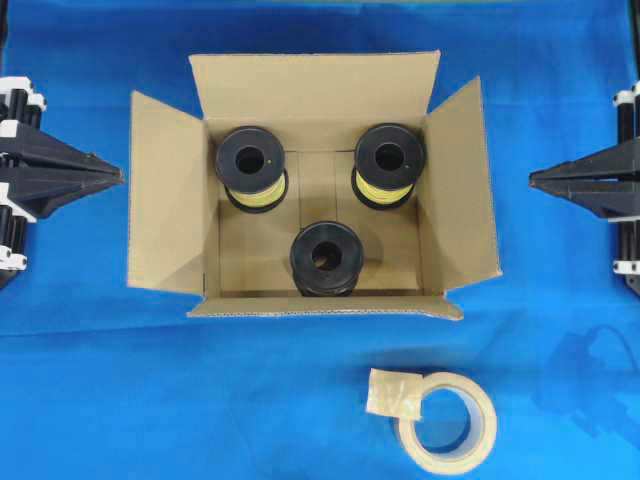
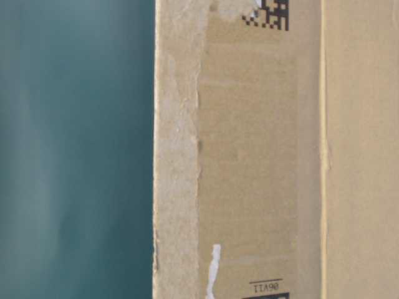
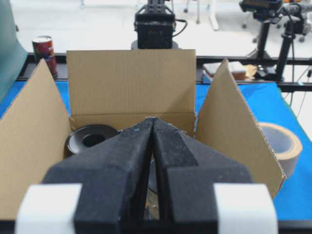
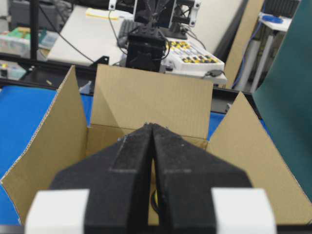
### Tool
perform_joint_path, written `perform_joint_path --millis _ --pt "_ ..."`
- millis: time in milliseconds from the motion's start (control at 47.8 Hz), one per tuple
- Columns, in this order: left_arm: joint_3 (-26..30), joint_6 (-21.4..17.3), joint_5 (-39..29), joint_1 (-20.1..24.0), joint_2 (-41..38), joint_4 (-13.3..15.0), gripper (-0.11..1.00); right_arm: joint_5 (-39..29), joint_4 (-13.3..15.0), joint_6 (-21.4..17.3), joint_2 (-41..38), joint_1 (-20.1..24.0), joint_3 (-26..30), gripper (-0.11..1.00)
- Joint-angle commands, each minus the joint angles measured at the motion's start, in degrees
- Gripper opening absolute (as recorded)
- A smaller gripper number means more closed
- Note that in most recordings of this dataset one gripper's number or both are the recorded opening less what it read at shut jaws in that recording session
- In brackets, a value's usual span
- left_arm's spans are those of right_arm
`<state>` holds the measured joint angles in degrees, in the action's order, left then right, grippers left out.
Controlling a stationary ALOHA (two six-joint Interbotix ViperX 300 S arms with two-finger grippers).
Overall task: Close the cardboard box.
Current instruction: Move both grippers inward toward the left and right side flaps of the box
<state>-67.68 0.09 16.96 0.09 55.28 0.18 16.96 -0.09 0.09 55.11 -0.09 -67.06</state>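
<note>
Cardboard box w/ all flaps up; both arms' jaws clenched, empty. Risk: flaps jam on each other if folded out of order.

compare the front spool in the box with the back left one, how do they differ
The front spool shows no yellow below its black flange; the back left spool shows yellow winding under its flange. The front spool stands alone near the box's front wall, while the back left spool sits in a rear corner, across from a third spool. Both stand upright with black flanges and a centre hole.
</note>
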Motion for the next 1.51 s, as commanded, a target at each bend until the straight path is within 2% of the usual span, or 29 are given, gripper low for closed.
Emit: perform_joint_path --millis 0,209,355,523,669,836,1025,1338,1485 --pt "0.88 -0.18 -1.14 -0.35 1.23 1.49 0.00 -0.09 -0.18 -0.44 0.09 0.00 1.23 0.00" --pt "0.53 -0.18 -8.09 -0.44 3.43 1.58 0.00 -6.33 -1.05 -0.53 1.67 -0.18 1.23 0.00" --pt "-1.85 -0.35 -11.34 -0.44 2.99 1.58 0.00 -11.87 -3.60 -0.53 1.58 -0.44 0.18 0.00" --pt "-5.27 0.26 -13.45 -0.44 1.41 1.76 0.00 -12.83 -5.54 -0.44 -0.70 -0.44 -1.05 0.00" --pt "-7.38 0.53 -13.27 -0.44 -1.67 1.93 0.00 -12.83 -5.71 -0.53 -5.01 -0.44 -2.37 0.00" --pt "-8.96 0.88 -9.40 -0.44 -7.38 2.02 0.00 -11.87 -5.71 -0.44 -10.02 -0.44 -4.75 0.00" --pt "-9.93 1.23 -2.37 -0.44 -13.80 2.02 0.00 -6.24 -7.12 -0.53 -15.64 -0.44 -6.50 0.00" --pt "-8.35 1.41 5.63 -1.14 -19.34 2.02 0.00 -0.18 -7.73 -0.53 -19.07 -0.44 -5.71 0.00" --pt "-6.06 1.32 9.05 -2.11 -22.15 1.93 0.00 3.78 -8.44 -0.53 -22.41 -0.44 -3.52 0.00"
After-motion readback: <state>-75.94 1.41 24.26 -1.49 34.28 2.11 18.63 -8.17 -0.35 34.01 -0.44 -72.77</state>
